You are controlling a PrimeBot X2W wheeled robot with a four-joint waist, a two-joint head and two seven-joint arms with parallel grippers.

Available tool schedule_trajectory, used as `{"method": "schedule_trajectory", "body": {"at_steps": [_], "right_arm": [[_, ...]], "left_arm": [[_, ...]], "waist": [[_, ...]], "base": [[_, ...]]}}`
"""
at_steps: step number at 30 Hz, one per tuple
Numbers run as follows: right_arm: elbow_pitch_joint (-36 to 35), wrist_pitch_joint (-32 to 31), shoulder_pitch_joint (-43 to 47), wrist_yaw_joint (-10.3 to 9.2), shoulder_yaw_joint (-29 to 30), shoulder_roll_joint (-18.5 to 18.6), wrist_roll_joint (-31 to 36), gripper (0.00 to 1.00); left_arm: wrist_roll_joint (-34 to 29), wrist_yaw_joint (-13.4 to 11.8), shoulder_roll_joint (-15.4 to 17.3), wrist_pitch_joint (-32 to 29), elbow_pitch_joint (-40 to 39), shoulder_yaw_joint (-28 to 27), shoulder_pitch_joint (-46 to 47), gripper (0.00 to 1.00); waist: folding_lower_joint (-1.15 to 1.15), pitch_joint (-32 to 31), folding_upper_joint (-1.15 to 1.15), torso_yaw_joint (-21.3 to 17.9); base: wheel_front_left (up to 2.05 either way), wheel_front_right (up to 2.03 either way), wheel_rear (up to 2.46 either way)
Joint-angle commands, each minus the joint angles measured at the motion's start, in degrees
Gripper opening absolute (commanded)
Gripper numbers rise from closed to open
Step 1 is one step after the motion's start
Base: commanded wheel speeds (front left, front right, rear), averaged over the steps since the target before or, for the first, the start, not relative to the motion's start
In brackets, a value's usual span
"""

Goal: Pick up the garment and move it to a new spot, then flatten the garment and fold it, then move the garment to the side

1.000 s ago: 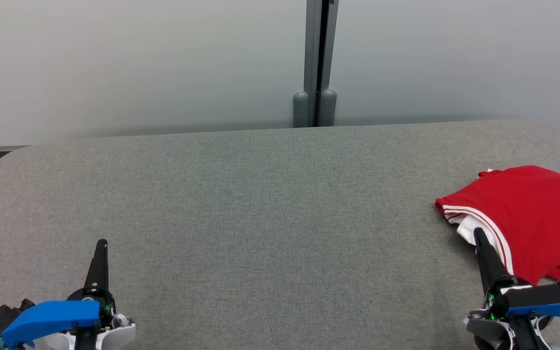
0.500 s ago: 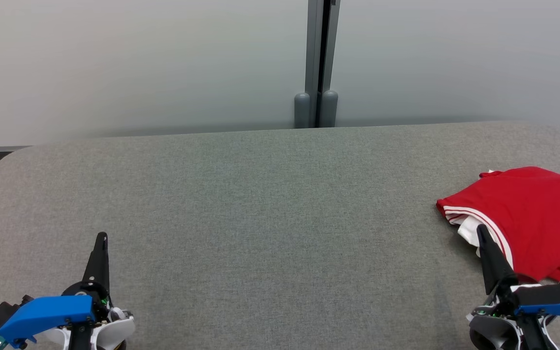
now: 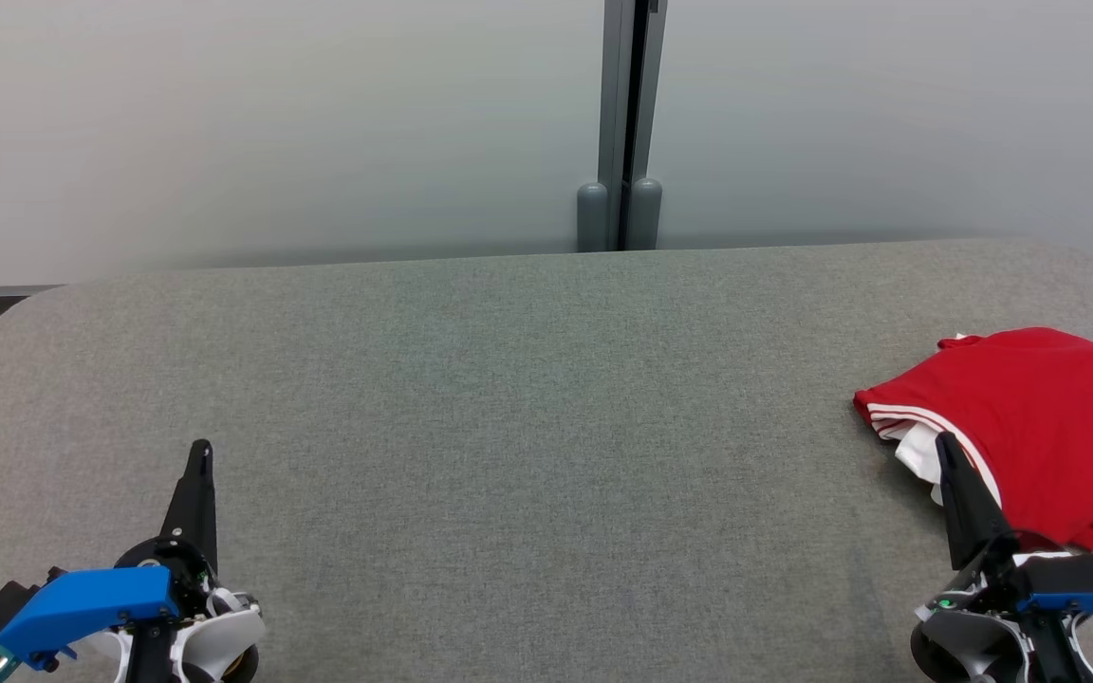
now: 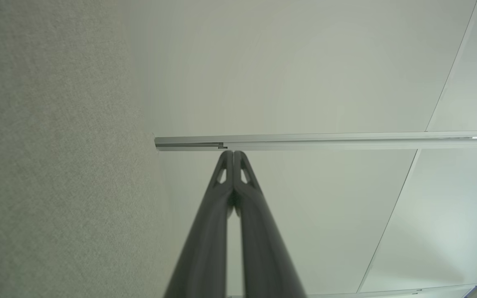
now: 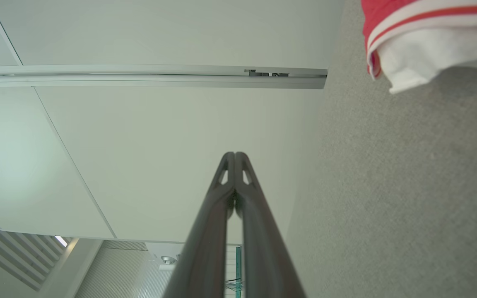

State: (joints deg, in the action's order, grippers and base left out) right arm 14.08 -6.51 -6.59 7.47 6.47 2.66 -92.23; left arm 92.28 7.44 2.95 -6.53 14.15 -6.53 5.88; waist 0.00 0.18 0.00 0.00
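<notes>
Crumpled red shirt (image 3: 1030,417) with a white-striped hem, lying at the right edge of the grey fabric-covered table (image 3: 546,379). Right end effector (image 3: 942,440), fingers pressed together and empty, near the front right corner, its tip just beside the shirt's white underside. Left end effector (image 3: 199,450), likewise closed and empty, near the front left corner, well apart from the shirt

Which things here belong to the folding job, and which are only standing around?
For the job: red garment with white stripes; grey felt table; left gripper and right gripper, jaws shut.
Just there: grey post; pale wall panels.
</notes>
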Motion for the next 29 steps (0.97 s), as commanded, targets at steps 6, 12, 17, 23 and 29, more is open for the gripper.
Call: {"method": "schedule_trajectory", "body": {"at_steps": [6,12,17,23,29], "right_arm": [[-0.2,-0.2,0.7,0.04,0.2,0.4,-0.3,0.0],[-0.2,-0.2,0.7,0.04,0.2,0.4,-0.3,0.0],[-0.2,-0.2,0.7,0.04,0.2,0.4,-0.3,0.0],[-0.2,-0.2,0.7,0.04,0.2,0.4,-0.3,0.0],[-0.2,-0.2,0.7,0.04,0.2,0.4,-0.3,0.0]], "left_arm": [[0.2,0.1,-0.2,-0.2,-0.3,-0.1,0.7,0.0],[0.2,0.1,-0.2,-0.2,-0.3,-0.1,0.7,0.0],[0.2,0.1,-0.2,-0.2,-0.3,-0.1,0.7,0.0],[0.2,0.1,-0.2,-0.2,-0.3,-0.1,0.7,0.0],[0.2,0.1,-0.2,-0.2,-0.3,-0.1,0.7,0.0]], "waist": [[0.0,0.0,0.0,0.0],[0.0,0.0,0.0,0.0],[0.0,0.0,0.0,0.0],[0.0,0.0,0.0,0.0],[0.0,0.0,0.0,0.0]], "base": [[0.0,0.0,0.0],[0.0,0.0,0.0],[0.0,0.0,0.0],[0.0,0.0,0.0],[0.0,0.0,0.0]]}}
